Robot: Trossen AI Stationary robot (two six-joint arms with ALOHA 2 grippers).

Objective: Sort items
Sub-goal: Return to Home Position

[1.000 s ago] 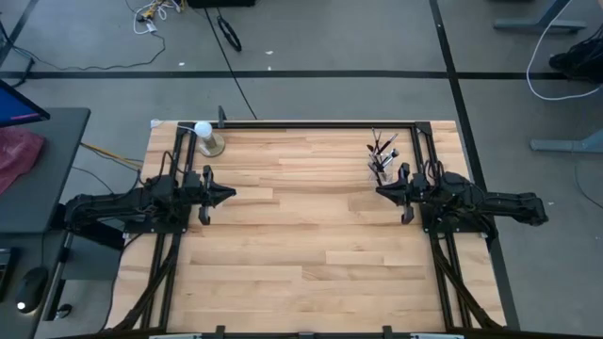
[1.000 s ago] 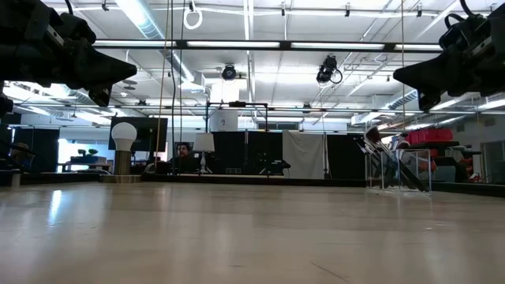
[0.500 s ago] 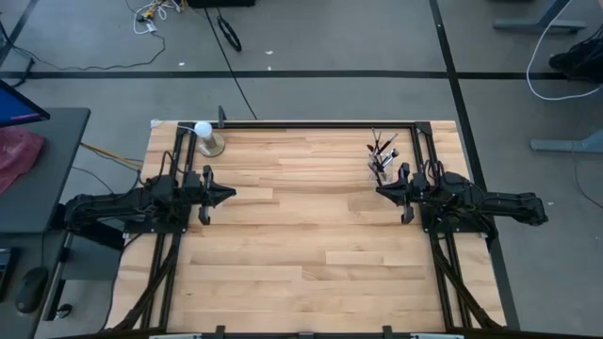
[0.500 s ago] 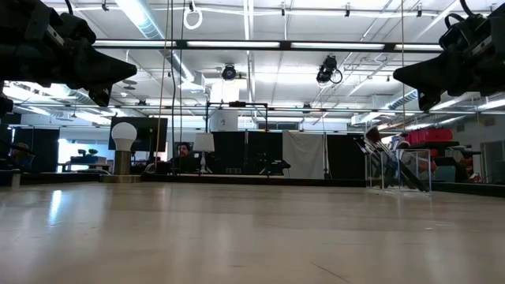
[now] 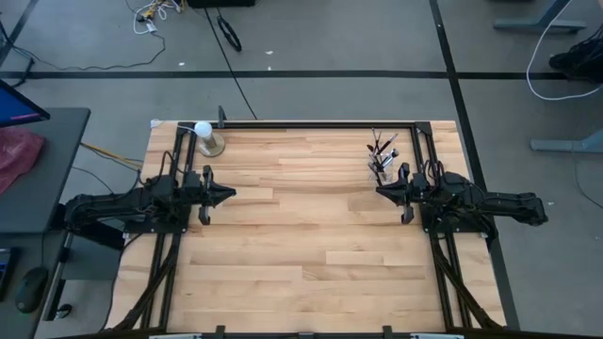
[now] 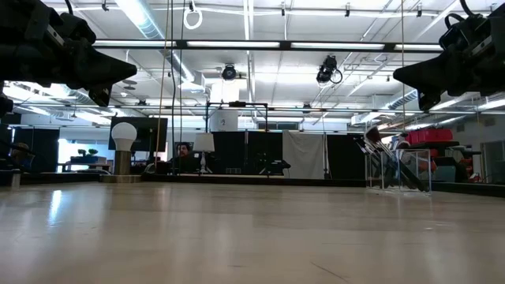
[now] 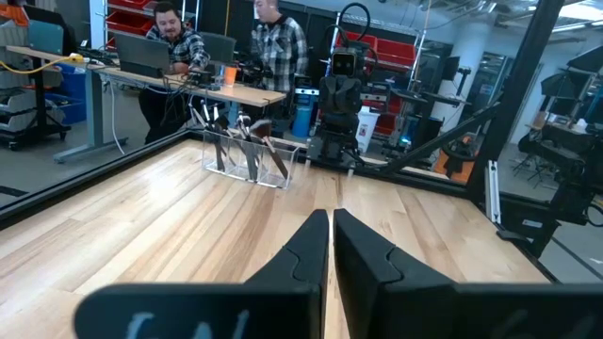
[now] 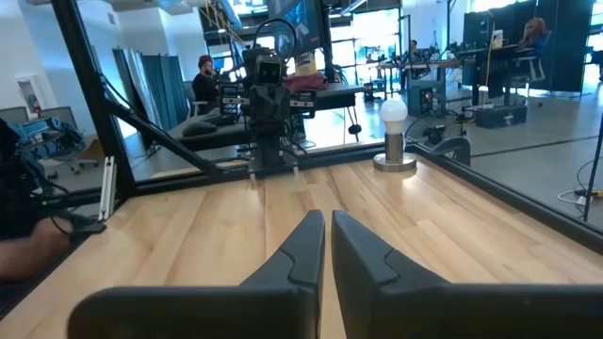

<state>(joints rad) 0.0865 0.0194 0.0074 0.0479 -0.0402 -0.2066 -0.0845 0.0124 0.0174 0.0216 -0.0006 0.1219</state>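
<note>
High view: the makeup brushes [image 5: 382,149] stand in the clear organizer [image 7: 231,158] just beyond the right gripper [image 5: 381,192], with the left gripper [image 5: 229,194] well apart. Both jaws are together and empty. Sorting looks done and the arms look homed; nothing more seems called for.

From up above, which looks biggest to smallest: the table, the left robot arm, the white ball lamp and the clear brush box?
Table
Left arm
Clear brush box and white ball lamp: about alike, so no ranking between them
</note>
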